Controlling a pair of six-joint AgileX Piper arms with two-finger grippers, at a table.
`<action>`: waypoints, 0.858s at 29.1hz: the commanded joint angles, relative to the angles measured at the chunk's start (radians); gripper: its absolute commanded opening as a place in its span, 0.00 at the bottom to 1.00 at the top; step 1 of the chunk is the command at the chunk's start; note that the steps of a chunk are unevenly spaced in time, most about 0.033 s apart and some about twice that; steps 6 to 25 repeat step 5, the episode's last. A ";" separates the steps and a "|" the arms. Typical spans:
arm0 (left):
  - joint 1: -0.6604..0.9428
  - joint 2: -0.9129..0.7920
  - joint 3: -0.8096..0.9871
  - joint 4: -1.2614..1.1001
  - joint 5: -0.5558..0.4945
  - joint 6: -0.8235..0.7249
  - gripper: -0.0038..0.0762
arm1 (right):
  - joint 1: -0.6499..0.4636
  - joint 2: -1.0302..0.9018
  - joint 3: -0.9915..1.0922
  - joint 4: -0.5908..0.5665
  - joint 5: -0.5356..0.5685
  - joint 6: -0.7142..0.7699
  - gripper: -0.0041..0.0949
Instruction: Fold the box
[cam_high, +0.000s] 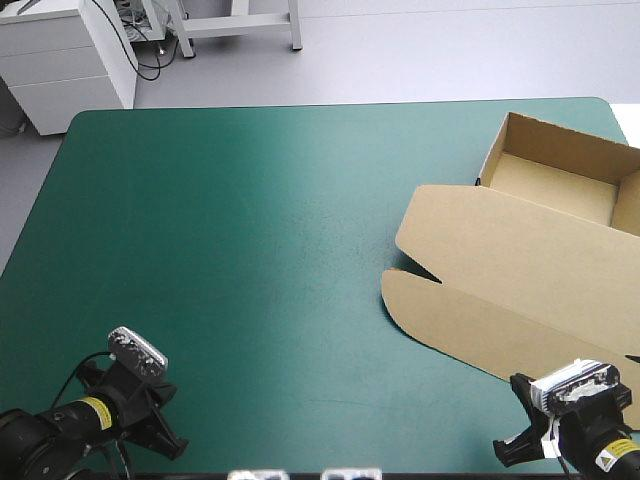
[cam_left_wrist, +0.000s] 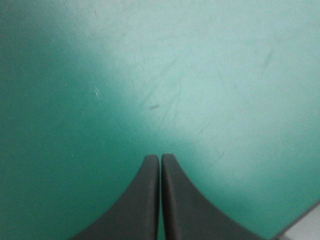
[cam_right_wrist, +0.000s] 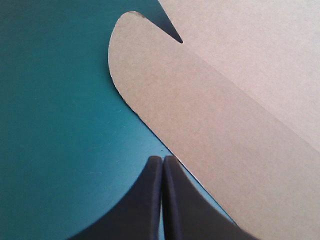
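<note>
The left gripper (cam_left_wrist: 160, 157) sits lowest and nearest, by the table's near-left corner. Its two black fingers are pressed together into one point with nothing between them, and only bare teal-green cover (cam_left_wrist: 210, 75) lies under and ahead of it.

The right gripper (cam_right_wrist: 162, 159) is by the near-right corner and is clenched the same way, also empty. Its tips rest over the cover, just beside the near edge of the box's front flap (cam_right_wrist: 200, 115). I cannot tell whether a finger touches that edge.

The brown box (cam_high: 520, 250) takes up the right side of the table, from near the right gripper out to the far-right corner. The long flap with its rounded end (cam_high: 440, 310) comes first and lies flat. A small notch separates it from the lid (cam_high: 490, 240), which is also flat on the cover. The tray (cam_high: 555, 175) is farthest out, with its walls raised and its inside open and empty. Its right side runs out of the high view.

In my judgement the folding is largely done, since the walls stand and seem to hold on their own. The lid and its flap have not been raised. Both grippers are empty and low at the near edge, so no step looks to be in hand.
</note>
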 joint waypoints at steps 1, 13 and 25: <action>-0.007 0.001 0.007 -0.056 -0.226 -0.072 0.04 | 0.005 0.015 -0.026 0.017 -0.061 0.001 0.02; -0.007 0.001 0.047 -0.049 -0.264 -0.078 0.04 | 0.005 0.015 -0.026 0.017 -0.061 0.001 0.02; -0.007 0.001 0.047 -0.049 -0.264 -0.078 0.04 | 0.005 0.015 -0.026 0.017 -0.061 0.001 0.02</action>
